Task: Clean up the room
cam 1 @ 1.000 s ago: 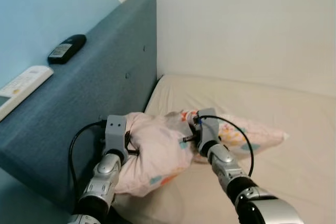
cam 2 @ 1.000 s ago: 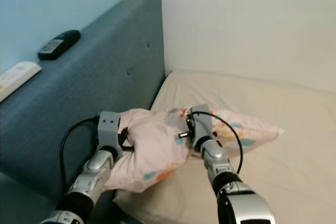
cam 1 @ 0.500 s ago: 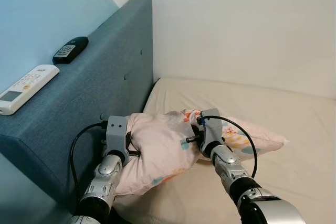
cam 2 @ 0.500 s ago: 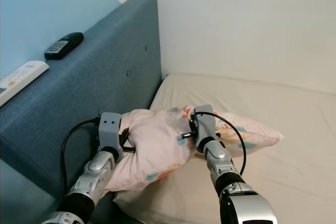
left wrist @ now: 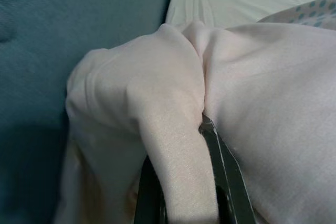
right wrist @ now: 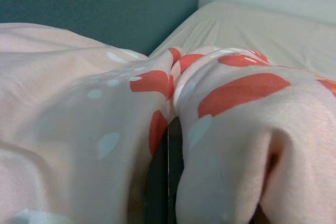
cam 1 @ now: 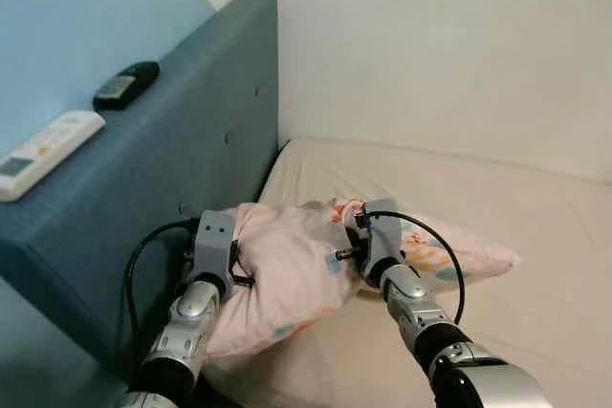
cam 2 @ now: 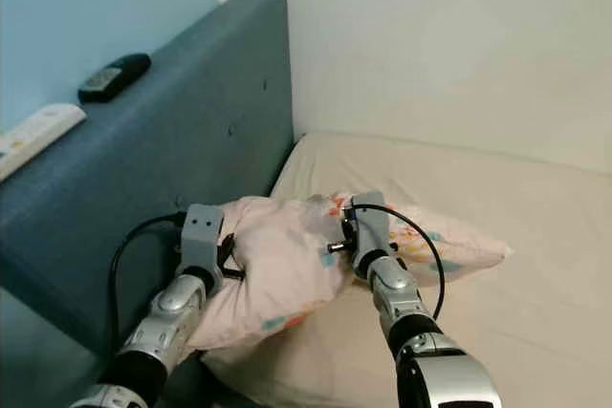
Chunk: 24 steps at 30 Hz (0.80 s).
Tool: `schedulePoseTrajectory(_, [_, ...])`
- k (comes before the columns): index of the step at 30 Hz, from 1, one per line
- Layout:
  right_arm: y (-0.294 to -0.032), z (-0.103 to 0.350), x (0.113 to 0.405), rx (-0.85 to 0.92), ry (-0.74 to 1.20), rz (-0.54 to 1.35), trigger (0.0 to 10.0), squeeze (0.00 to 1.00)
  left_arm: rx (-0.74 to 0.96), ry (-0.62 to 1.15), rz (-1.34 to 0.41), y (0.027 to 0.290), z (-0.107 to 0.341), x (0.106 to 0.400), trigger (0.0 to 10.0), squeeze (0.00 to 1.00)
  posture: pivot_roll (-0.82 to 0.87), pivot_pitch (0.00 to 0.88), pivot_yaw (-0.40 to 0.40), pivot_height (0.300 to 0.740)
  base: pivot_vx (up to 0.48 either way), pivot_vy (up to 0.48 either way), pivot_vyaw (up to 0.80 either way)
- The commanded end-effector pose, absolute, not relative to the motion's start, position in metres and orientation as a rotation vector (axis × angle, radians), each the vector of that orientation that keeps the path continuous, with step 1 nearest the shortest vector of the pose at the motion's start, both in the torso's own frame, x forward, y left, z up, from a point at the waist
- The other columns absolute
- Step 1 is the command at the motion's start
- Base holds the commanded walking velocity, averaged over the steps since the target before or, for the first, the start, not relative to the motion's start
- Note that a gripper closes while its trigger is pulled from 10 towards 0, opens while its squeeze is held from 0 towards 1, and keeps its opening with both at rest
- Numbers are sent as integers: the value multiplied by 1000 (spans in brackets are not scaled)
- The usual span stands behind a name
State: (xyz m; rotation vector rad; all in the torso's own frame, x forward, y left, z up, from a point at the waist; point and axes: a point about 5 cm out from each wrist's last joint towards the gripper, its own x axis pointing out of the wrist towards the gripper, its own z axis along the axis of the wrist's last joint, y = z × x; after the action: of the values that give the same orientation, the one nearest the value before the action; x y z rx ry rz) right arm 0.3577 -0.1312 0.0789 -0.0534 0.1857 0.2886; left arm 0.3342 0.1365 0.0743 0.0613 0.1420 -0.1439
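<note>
A pale pink pillow (cam 1: 287, 269) with orange and blue prints lies bunched on the cream mattress (cam 1: 497, 207), close to the teal headboard (cam 1: 191, 140). My left gripper (cam 1: 241, 272) is at the pillow's headboard end, shut on a fold of its fabric (left wrist: 178, 182); the black fingers (left wrist: 227, 187) pinch that fold. My right gripper (cam 1: 348, 253) is at the pillow's middle, shut on a printed fold (right wrist: 173, 93), its fingers (right wrist: 167, 182) buried in the cloth. The part of the pillow between the arms is raised off the mattress.
On the headboard's flat top lie a black remote (cam 1: 126, 85) and a white remote (cam 1: 43, 148). A white wall (cam 1: 440, 45) runs behind the bed. Bare mattress stretches to the right of the pillow.
The camera has shifted slightly. Both grippers keep their hold on the pillow, which stays in about the same place by the headboard.
</note>
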Motion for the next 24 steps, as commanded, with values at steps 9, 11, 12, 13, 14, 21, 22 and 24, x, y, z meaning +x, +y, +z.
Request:
schedulePoseTrajectory(9, [-131, 85, 360, -50, 154, 299, 10000, 0, 50, 140, -188, 128, 75, 334, 10000, 0, 68, 124, -2, 740, 0, 0, 0])
schedulePoseTrajectory(11, [-131, 87, 362, -54, 148, 300, 10000, 0, 55, 134, -176, 129, 76, 335, 10000, 0, 68, 124, -2, 740, 0, 0, 0])
schedulePoseTrajectory(12, [-131, 87, 362, -54, 148, 300, 10000, 0, 55, 134, -176, 129, 76, 335, 10000, 0, 68, 124, -2, 740, 0, 0, 0])
schedulePoseTrajectory(13, [-131, 90, 363, -61, 141, 300, 10000, 0, 56, 128, -163, 131, 77, 335, 10000, 0, 66, 126, -1, 740, 0, 0, 0])
schedulePoseTrajectory(14, [-131, 92, 364, -66, 136, 300, 10000, 0, 56, 125, -156, 132, 78, 336, 10000, 0, 66, 126, -1, 740, 0, 0, 0])
schedulePoseTrajectory(21, [-134, 135, 389, -180, 55, 276, 10000, 0, 139, 145, -101, 140, 81, 344, 10000, 0, 67, 139, 8, 740, 0, 0, 0])
schedulePoseTrajectory(22, [-134, 135, 389, -180, 55, 276, 10000, 0, 139, 145, -101, 140, 81, 344, 10000, 0, 67, 139, 8, 740, 0, 0, 0])
schedulePoseTrajectory(24, [-134, 142, 392, -189, 42, 271, 10000, 0, 151, 147, -92, 142, 81, 345, 10000, 0, 67, 139, 8, 740, 0, 0, 0])
